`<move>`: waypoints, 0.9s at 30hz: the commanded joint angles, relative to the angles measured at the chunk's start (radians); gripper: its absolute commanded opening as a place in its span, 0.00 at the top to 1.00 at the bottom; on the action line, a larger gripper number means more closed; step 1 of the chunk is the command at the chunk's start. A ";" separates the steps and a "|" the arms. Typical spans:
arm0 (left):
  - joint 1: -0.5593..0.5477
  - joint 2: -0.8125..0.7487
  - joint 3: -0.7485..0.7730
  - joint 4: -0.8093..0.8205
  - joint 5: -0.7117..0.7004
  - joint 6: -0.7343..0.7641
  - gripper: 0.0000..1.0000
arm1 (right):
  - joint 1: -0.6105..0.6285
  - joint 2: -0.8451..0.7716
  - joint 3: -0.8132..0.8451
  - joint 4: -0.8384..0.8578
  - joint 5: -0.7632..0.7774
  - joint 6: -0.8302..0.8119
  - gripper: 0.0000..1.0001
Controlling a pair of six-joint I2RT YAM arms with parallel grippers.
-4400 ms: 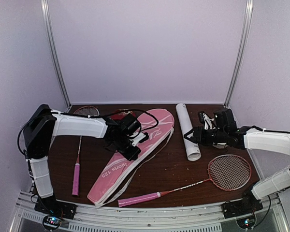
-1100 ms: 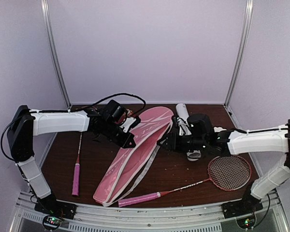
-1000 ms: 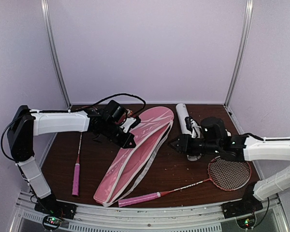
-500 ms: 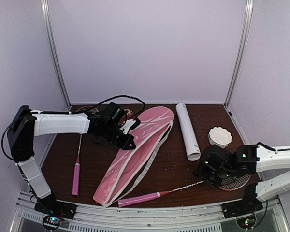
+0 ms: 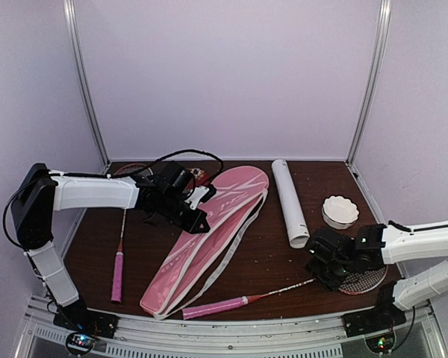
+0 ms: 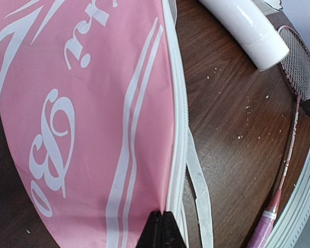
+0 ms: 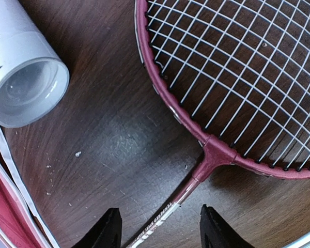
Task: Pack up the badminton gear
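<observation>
The pink racket-shaped bag (image 5: 209,231) lies slantwise mid-table. My left gripper (image 5: 199,218) is shut on its white-trimmed zipper edge, also in the left wrist view (image 6: 163,230). One racket (image 5: 284,289) lies at the front right, with its pink handle toward the bag. My right gripper (image 5: 325,273) is open, its fingers astride the racket's shaft (image 7: 196,181) just below the head (image 7: 237,67). The second racket (image 5: 120,250) lies at the left. The long white tube (image 5: 290,201) lies right of the bag. A white fluted bowl (image 5: 340,211) stands to its right.
A small dark red dish (image 5: 199,174) sits behind my left wrist by a black cable. The bag's white strap (image 6: 199,186) trails on the brown table (image 5: 269,257). The tube's open end (image 7: 26,88) is near my right gripper. Walls close in on three sides.
My right arm left the tube and swung to the front right, down over the racket's shaft. The white bowl now shows beside the tube. My left gripper kept hold of the bag, shifting it slightly.
</observation>
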 commanded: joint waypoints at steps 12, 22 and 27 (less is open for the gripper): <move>0.007 -0.006 -0.007 0.064 0.013 -0.011 1.00 | -0.043 0.115 -0.055 0.109 -0.062 0.122 0.67; 0.006 -0.003 -0.010 0.062 0.009 -0.007 1.00 | -0.024 0.109 -0.011 0.053 -0.078 0.161 1.00; 0.007 0.008 -0.002 0.059 0.009 -0.003 1.00 | 0.032 -0.009 -0.014 -0.022 -0.026 0.283 1.00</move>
